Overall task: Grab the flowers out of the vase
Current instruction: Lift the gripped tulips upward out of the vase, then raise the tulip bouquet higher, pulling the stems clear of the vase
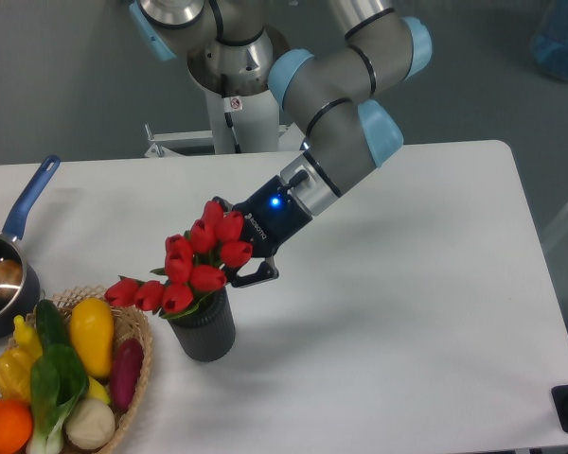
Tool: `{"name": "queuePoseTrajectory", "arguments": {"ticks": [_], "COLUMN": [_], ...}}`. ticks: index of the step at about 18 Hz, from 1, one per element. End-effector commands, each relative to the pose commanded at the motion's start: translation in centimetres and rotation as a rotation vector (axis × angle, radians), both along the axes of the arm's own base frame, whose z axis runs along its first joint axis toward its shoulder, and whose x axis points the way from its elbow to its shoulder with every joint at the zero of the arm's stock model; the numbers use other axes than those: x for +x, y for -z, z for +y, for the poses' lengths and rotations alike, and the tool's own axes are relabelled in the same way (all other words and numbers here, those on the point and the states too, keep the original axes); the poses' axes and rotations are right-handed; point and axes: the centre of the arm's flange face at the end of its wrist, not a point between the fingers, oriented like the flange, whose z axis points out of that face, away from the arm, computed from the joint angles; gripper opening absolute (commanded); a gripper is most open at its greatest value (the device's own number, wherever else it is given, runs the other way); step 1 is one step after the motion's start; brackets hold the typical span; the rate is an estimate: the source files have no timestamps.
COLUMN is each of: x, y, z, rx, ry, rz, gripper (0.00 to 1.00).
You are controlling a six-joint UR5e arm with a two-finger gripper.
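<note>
The flowers [197, 260] stand in the vase [204, 327] near the front left of the white bench [407, 312], just right of the wicker basket [140, 364]. Their red heads run along a slanted line, from low left over the basket's rim up to the right, toward the tool [235, 248]. The arm [346, 113] reaches down from the upper right, wrist angled leftward and low. The tool sits among the upper buds; whether its fingers are clamped on them I cannot tell.
</note>
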Motion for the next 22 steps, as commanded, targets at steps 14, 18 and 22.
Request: {"name": "queuePoseTrajectory", "arguments": {"ticks": [14,18,22], "x": [-0.1,-0.5,-1.1], "y": [-3.7,-5.2,-6.0], "z": [-1.2,-1.6,-2.2], "rx": [0.071,0.073,0.116], "ry": [-0.057,-0.089,-0.103], "rz": [-0.081,-0.129,-0.157], "gripper": [0.36,0.36,0.36]}}
